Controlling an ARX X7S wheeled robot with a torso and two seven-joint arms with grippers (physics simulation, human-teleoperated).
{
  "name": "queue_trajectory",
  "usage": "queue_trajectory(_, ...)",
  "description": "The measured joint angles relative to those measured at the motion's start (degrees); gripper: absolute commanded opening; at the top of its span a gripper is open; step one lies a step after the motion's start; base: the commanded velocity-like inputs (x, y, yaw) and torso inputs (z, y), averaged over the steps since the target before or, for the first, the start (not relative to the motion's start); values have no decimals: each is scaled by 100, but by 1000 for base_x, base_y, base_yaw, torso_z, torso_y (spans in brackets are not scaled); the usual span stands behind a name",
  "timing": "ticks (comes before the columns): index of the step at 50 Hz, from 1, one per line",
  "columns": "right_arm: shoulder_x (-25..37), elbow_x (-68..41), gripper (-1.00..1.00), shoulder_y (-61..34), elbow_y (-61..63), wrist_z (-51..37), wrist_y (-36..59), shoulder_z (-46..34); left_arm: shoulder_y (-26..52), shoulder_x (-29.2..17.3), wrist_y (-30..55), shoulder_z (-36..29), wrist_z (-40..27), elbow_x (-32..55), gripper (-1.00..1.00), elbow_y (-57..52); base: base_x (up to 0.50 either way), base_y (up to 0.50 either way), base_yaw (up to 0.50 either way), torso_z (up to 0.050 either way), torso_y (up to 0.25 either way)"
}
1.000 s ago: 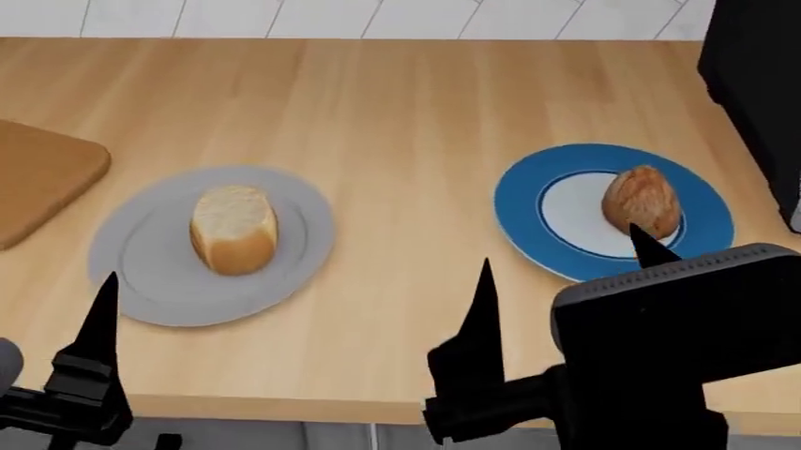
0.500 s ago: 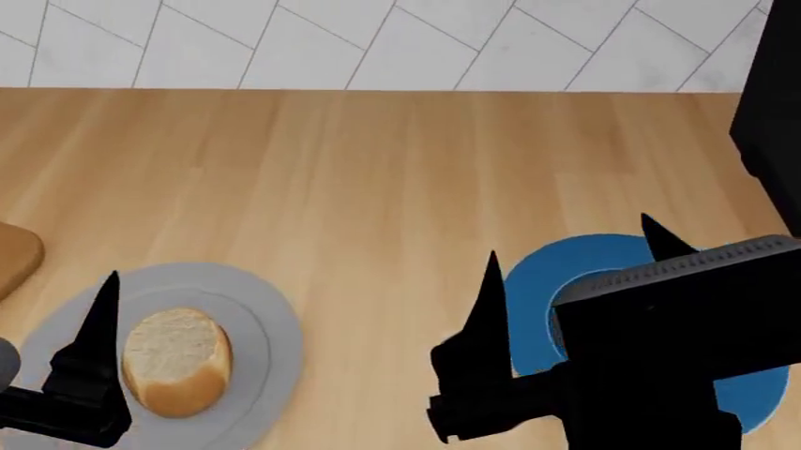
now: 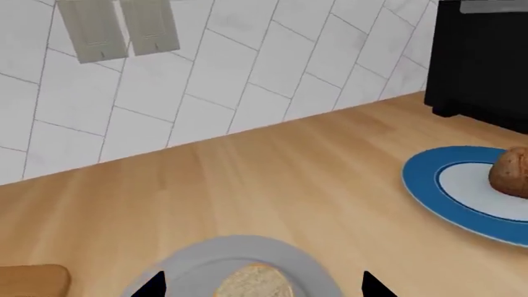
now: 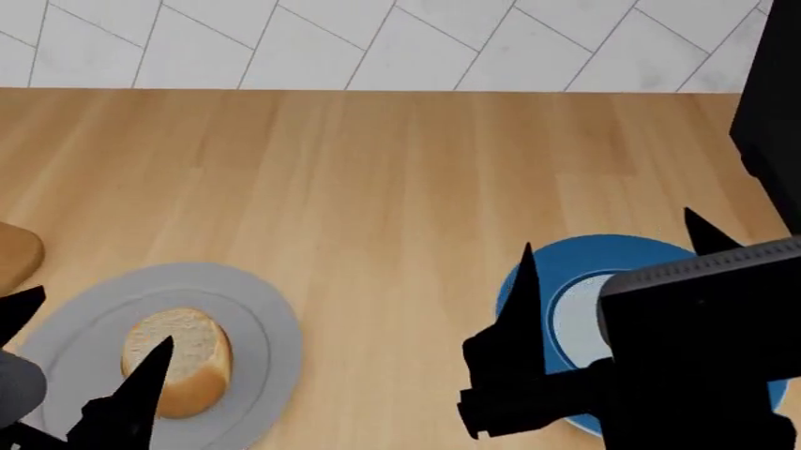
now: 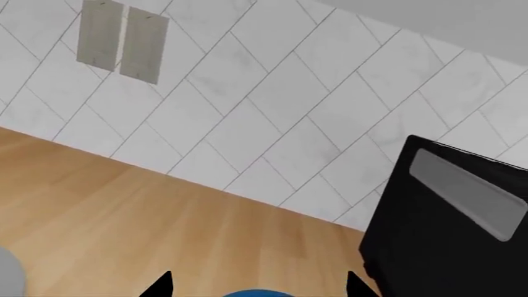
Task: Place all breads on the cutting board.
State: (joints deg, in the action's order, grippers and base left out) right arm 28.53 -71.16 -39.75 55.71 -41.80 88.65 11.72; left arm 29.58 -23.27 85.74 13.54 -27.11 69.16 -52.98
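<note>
Bare counter (image 4: 375, 187) open across my upper and middle frame, clear lane between grey plate (image 4: 269, 328) lower left and blue plate (image 4: 526, 281) lower right, black box (image 4: 770, 122) blocking my right edge, tiled wall (image 4: 375, 42) behind.

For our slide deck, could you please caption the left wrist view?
Open left gripper above the golden roll on the grey plate; brown roll on the blue-rimmed plate.
</note>
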Motion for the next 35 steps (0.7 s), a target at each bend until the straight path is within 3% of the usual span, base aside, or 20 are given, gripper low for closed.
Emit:
queue_trajectory(7, 137, -454, 100, -31, -60, -387, -99, -13, 648, -653, -93, -485, -1452, 1997, 100, 659, 0, 0, 0, 0, 0)
queue_trajectory(14, 259, -741, 100, -5, -81, -631, -214, -26, 1259, -1050, -183, -1029, -2280, 3109, 100, 1233, 0, 0, 0, 0, 0)
queue_trajectory(24, 401, -970, 100, 55, -82, -839, -364, -62, 1735, -1331, -180, -1529, -2746, 3642, 100, 1775, 0, 0, 0, 0, 0)
queue_trajectory(35, 513, -917, 100, 209, -50, -816, -567, -130, 1996, -1374, -72, -1901, -2677, 3417, 100, 2186, 0, 0, 0, 0, 0)
